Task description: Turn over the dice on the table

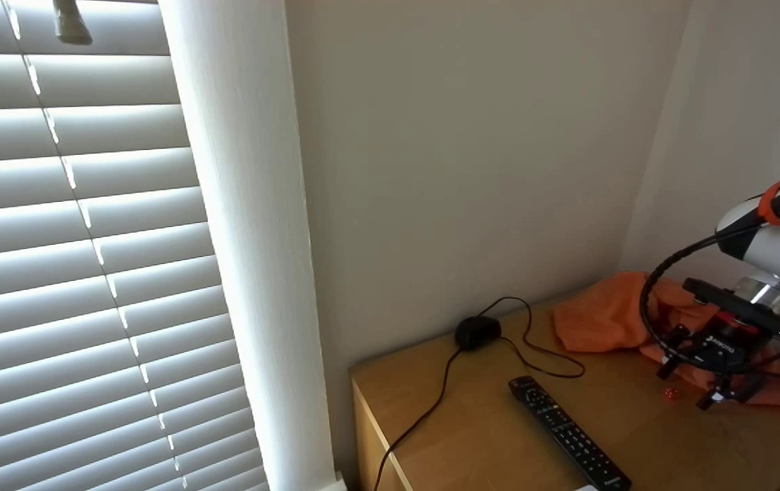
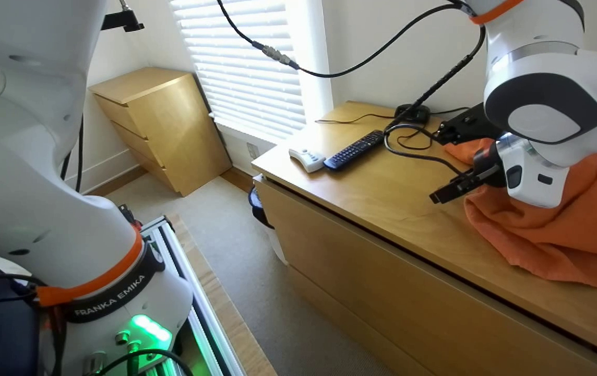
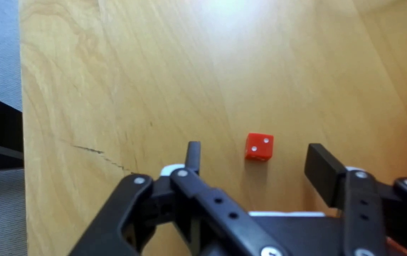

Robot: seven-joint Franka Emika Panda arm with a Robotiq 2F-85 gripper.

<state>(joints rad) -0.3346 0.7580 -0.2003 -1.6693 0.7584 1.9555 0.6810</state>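
A small red dice lies on the light tan wooden table, and in the wrist view the dice shows two white dots on its upper face. The dice also shows in an exterior view close to my gripper. In another exterior view I cannot see the dice; my gripper is over the table there. My gripper is open and empty. In the wrist view the dice appears between the two fingertips with a gap on each side, touching neither. The fingertips seem a little above the tabletop; the exact height is unclear.
An orange cloth lies bunched beside and behind the gripper. A black remote, a white controller and a black box with cables are on the table. The table's front edge drops to the floor.
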